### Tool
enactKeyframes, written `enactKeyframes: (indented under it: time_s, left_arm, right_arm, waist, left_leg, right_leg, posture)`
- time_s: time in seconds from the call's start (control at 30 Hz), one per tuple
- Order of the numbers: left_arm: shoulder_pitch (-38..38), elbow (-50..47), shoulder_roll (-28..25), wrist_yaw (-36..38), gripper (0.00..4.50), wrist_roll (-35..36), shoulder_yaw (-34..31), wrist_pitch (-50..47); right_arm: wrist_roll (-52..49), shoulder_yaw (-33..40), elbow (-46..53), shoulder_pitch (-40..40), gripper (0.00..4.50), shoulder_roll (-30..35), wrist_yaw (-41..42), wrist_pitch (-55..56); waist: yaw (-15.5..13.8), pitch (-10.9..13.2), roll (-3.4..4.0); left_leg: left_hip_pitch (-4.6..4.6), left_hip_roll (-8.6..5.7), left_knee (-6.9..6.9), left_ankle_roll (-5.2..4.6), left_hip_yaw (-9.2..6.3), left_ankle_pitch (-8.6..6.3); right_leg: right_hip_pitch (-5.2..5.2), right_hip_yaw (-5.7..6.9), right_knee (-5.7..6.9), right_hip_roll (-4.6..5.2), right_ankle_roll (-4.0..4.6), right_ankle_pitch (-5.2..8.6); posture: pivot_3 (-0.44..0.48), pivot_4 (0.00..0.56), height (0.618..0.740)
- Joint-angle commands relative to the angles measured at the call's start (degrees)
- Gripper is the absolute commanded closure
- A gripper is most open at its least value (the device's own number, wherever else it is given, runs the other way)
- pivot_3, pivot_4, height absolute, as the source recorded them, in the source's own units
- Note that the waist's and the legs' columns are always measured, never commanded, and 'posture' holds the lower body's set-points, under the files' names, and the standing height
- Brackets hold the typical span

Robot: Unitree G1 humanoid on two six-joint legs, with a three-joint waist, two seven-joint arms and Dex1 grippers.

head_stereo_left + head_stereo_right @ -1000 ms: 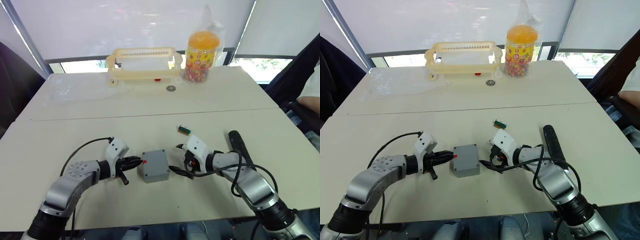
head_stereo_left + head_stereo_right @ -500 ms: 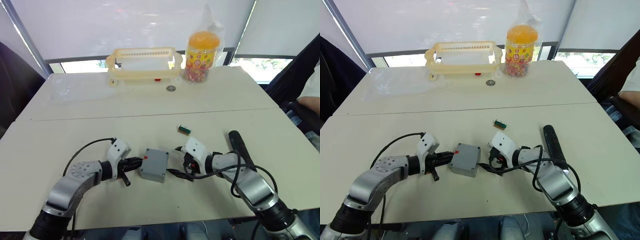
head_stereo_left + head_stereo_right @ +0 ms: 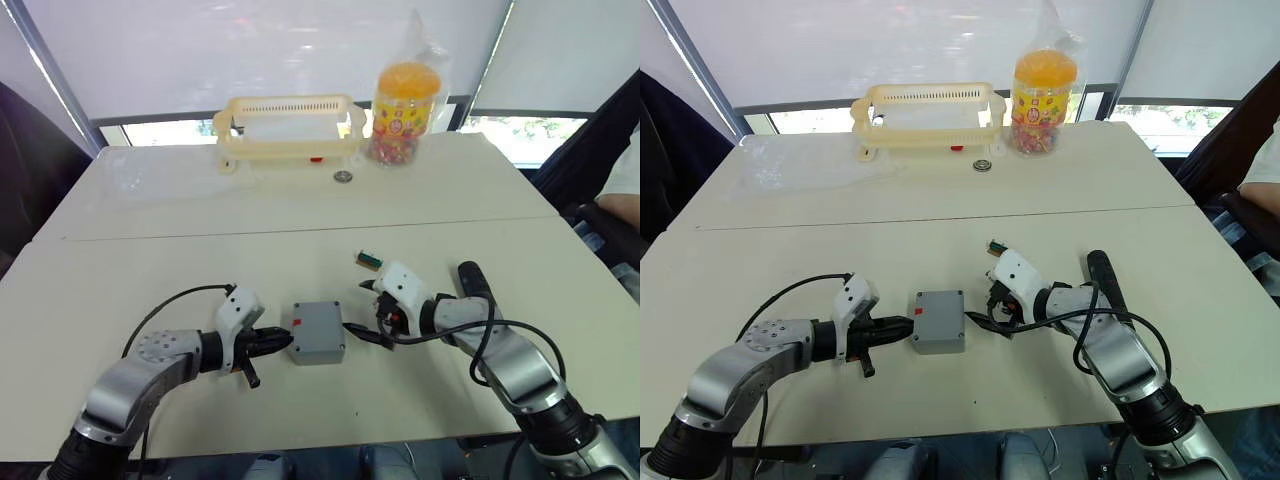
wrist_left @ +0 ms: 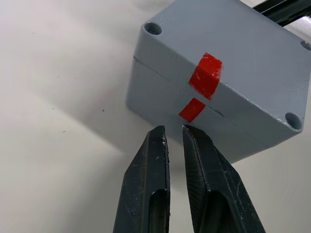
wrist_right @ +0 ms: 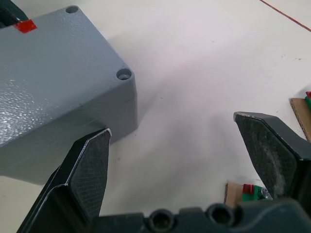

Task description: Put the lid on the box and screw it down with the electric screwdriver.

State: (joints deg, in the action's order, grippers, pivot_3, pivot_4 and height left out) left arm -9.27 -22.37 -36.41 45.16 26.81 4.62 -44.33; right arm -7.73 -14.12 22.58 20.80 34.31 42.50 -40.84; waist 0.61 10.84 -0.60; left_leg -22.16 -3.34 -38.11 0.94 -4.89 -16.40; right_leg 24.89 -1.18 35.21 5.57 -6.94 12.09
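Left eye view: left tool (image 3: 283, 341), fingers pressed almost together, points at the red-marked side of the box (image 3: 319, 331), tips just short of it. Box sits on the worktop (image 3: 300, 200) between both tools, lid (image 4: 252, 63) already on top. Right tool (image 5: 187, 160) is spread wide beside the box's other side. Electric screwdriver (image 3: 468, 280) lies farther right.

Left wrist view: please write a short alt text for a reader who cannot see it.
A grey box with its lid already on sits on a pale table; a red mark runs across the seam between them. The left gripper points at that side, its two black fingers nearly together, just short of the box.
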Motion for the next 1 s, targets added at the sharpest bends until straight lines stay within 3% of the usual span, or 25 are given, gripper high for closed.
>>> enactKeyframes:
  time_s: [0.03,0.2,0.3,0.43,0.6,0.73,0.87,1.0]
  left_arm:
    - [-0.4,-0.8,-4.6,2.9,3.98,1.9,-5.1,0.0]
    - [-3.4,-1.2,-11.0,8.1,3.98,7.9,-11.1,-3.0]
    - [-8.1,-1.7,-12.8,10.8,3.15,12.6,-12.4,-5.7]
    - [-13.0,-3.5,-14.3,12.5,1.25,14.2,-9.4,-7.2]
    - [-15.8,-5.7,-13.0,11.4,1.25,14.2,-5.8,-7.2]
    - [-15.8,-6.5,-11.8,10.7,2.46,13.1,-3.5,-6.2]
    - [-15.6,-7.3,-11.6,10.5,4.47,13.0,-2.0,-6.2]
    - [-15.3,-7.2,-11.5,9.6,4.47,12.6,-1.7,-6.1]
  right_arm:
    - [-2.2,7.9,4.8,-0.4,0.05,2.4,-0.8,-1.2]
    - [-8.2,20.1,5.3,-1.1,0.05,1.6,-2.8,-3.2]
    - [-12.6,23.7,4.2,-1.4,0.0,-0.6,-2.9,-4.1]
    - [-14.7,22.4,3.8,-3.1,0.0,-1.0,-3.5,-6.5]
    - [-15.1,19.6,3.6,-5.8,0.0,-2.8,-4.7,-6.0]
    - [-12.8,16.1,0.8,-7.1,0.0,-3.3,-5.1,-2.0]
    - [-11.6,14.5,-2.1,-6.8,0.0,-4.1,-5.8,1.3]
    - [-11.0,14.1,-4.6,-6.1,0.0,-5.1,-6.7,3.5]
  waist:
    - [0.0,0.0,-0.01]
    - [-0.1,0.0,-0.01]
    - [-0.1,0.0,-0.03]
    - [0.3,0.0,0.0]
    - [0.2,0.0,0.0]
    - [0.2,0.0,0.0]
    - [0.2,0.0,0.0]
    - [0.2,0.0,0.0]
  left_leg:
    - [0.0,0.0,0.0,0.0,0.0,0.0]
    - [0.0,0.0,0.0,0.0,0.0,0.0]
    - [-0.01,0.0,0.0,-0.01,-0.02,0.0]
    - [0.03,0.01,0.01,-0.02,0.01,-0.01]
    - [0.05,0.01,0.01,-0.02,0.05,-0.01]
    - [0.08,0.01,0.0,-0.02,0.05,-0.01]
    - [0.08,0.01,0.0,-0.02,0.05,0.0]
    - [0.08,0.01,0.01,-0.01,0.04,0.0]
  right_leg:
    - [0.0,0.0,0.0,0.0,0.0,0.0]
    - [-0.01,0.01,-0.01,0.0,0.0,0.0]
    - [-0.04,0.05,-0.01,0.0,0.0,0.0]
    - [-0.03,0.02,0.01,0.0,0.0,0.0]
    - [0.0,-0.03,0.1,-0.01,0.0,0.0]
    - [-0.04,-0.03,0.1,-0.02,0.0,0.0]
    - [-0.03,-0.03,0.1,-0.02,0.0,0.0]
    - [-0.03,-0.03,0.1,-0.02,0.0,0.0]
  posture:
    - [0.0,0.15,0.74]
    - [0.0,0.15,0.74]
    - [0.0,0.15,0.74]
    - [0.0,0.15,0.74]
    - [0.0,0.15,0.74]
    - [0.0,0.15,0.74]
    - [0.0,0.15,0.74]
    - [0.0,0.15,0.74]
